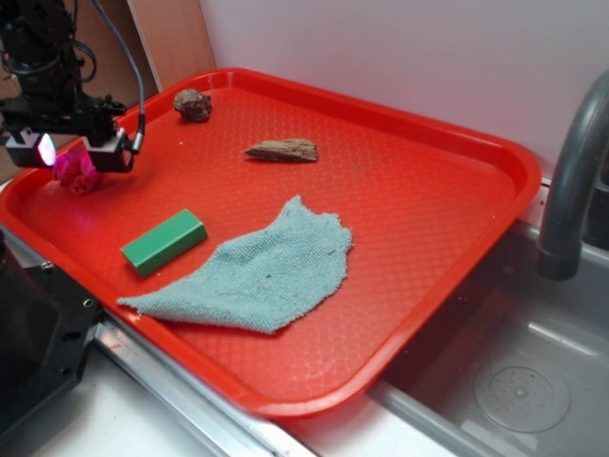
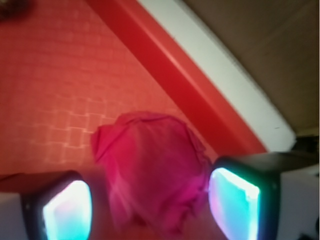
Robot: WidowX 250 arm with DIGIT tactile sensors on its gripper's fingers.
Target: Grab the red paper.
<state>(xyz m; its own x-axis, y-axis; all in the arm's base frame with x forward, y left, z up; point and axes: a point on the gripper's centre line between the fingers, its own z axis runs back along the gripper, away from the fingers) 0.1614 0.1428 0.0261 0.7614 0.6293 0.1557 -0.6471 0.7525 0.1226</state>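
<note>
The red paper (image 1: 76,171) was seen at the tray's (image 1: 428,238) far-left corner, close to the rim, crumpled into a lump. In the wrist view the red paper (image 2: 155,175) was elongated roughly top to bottom of the frame, with no clear pointing end. The gripper (image 2: 150,207) was positioned over it, jaws spread, one lit pad (image 2: 67,210) on each side; pad contact could not be confirmed. Nothing was clamped yet.
</note>
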